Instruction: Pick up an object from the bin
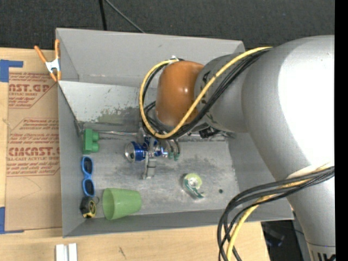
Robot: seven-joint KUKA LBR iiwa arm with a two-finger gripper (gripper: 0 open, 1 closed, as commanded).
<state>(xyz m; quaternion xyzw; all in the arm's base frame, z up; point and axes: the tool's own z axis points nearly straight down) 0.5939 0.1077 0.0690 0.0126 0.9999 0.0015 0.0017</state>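
The grey bin [217,162] carries a green cup [120,203] at seven o'clock, a green block [91,141] at nine, and perhaps blue glasses [87,175] between.

The arm [283,124] is cut off by the picture's edges at 3 and 5 o'clock, and its bulk hides the bin's [109,53] wall and floor from 1 to 4 o'clock. The orange cover [176,94] hides the gripper's [149,165] upper part. The blue and silver bits [137,153] at the bin's centre are too small to tell apart from the gripper. At 4 o'clock from them, a pale round thing [192,184] is too small to name.
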